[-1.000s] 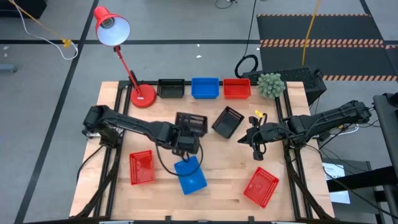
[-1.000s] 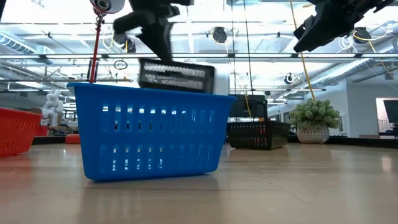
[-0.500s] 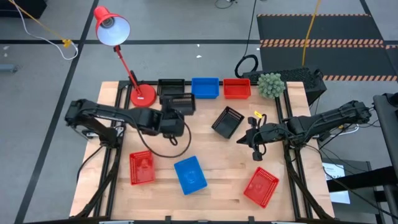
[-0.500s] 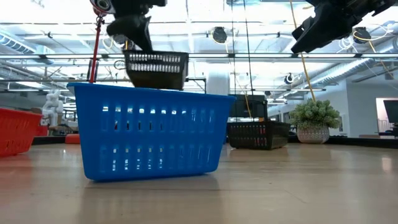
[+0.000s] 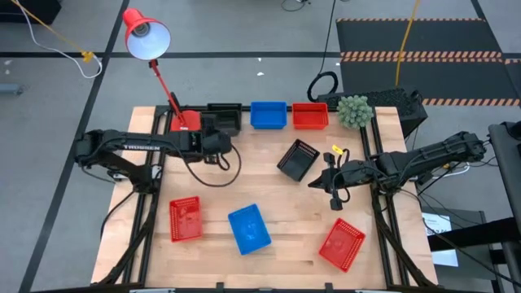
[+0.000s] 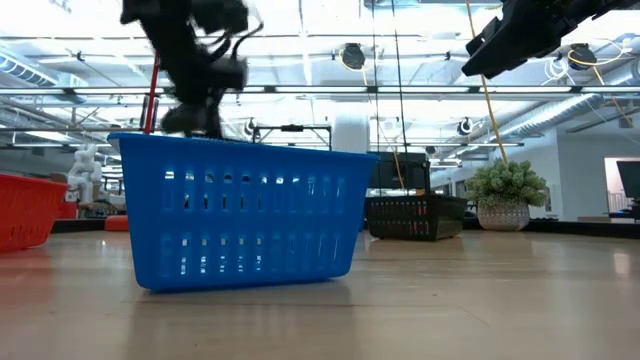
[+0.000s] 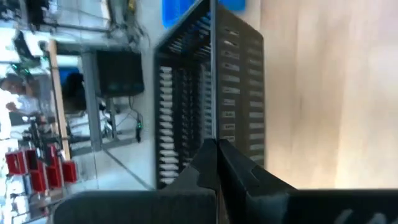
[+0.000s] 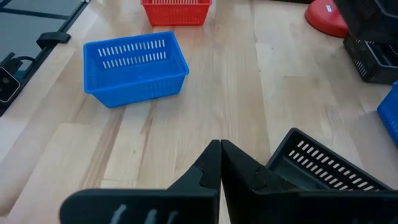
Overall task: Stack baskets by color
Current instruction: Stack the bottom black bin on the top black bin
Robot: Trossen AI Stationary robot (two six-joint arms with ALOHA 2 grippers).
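My left gripper (image 5: 218,132) is at the far left of the table, shut on a black basket (image 7: 239,81). In the high view this basket merges with the black basket (image 5: 229,112) of the far row, and I cannot tell the two apart. Beside it stand a blue basket (image 5: 269,115) and a red basket (image 5: 309,115). Another black basket (image 5: 297,159) lies at mid-table. A red basket (image 5: 185,218), a blue basket (image 5: 248,228) and a red basket (image 5: 342,242) lie near the front. My right gripper (image 5: 336,195) hovers shut and empty at the right. My left gripper pinches the black basket's mesh wall at its upper rim (image 7: 213,127), one finger on either side of the wall. The fingers reach slanting down toward the far edge. Whether the basket hangs clear or rests on the basket beneath, I cannot tell.
A red desk lamp has its base (image 5: 184,124) right beside my left gripper, its shade (image 5: 146,37) beyond the far edge. A potted plant (image 5: 354,110) stands at the far right corner. Bare wood lies between the near baskets and the far row.
My left gripper has carried the black basket from above the near blue basket toward the far left, sinking a little and turning, so the basket now sits at the far-row black basket. It has stayed shut.
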